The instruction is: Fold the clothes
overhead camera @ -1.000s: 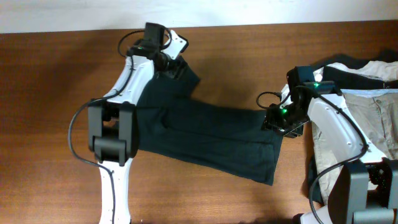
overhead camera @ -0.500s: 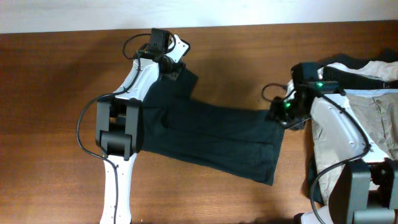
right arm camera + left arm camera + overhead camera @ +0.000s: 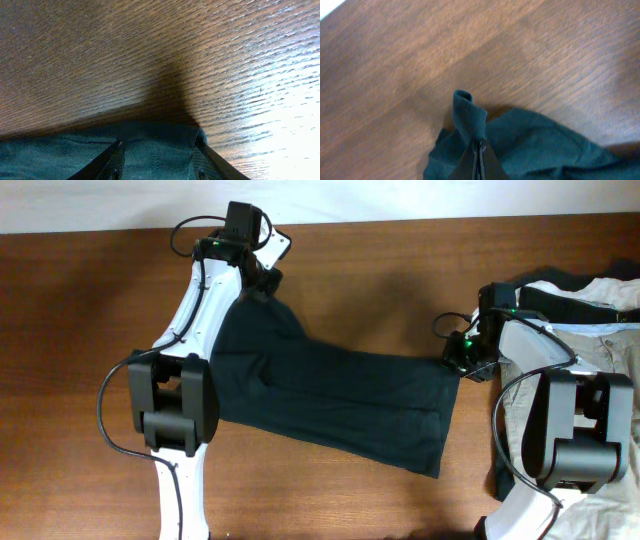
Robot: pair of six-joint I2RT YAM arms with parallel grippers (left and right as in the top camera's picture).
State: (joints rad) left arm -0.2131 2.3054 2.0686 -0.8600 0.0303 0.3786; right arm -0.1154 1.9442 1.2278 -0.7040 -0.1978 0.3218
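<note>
The clothes, a very dark navy T-shirt [image 3: 330, 400], lie spread flat across the middle of the brown table [image 3: 80, 380]. My left gripper [image 3: 262, 278] is at the shirt's far left corner, shut on a pinch of the cloth. In the left wrist view a small fold of the shirt [image 3: 465, 107] sticks out past the closed gripper [image 3: 481, 147]. My right gripper [image 3: 462, 363] sits at the shirt's upper right corner. Seen from the right wrist, its fingers [image 3: 112, 160] stand apart and the shirt's raised edge [image 3: 50, 150] fills the gap of the gripper [image 3: 159, 147].
A heap of other garments lies at the right edge: beige trousers [image 3: 600, 370] with black-and-white pieces [image 3: 570, 290] behind them, close to the right arm. The table's far edge meets a white wall just behind the left gripper.
The left gripper has shut on the shirt's corner and pulled it up and slightly left. The right gripper has shifted right and down to the table, and the shirt's corner stayed roughly in place.
</note>
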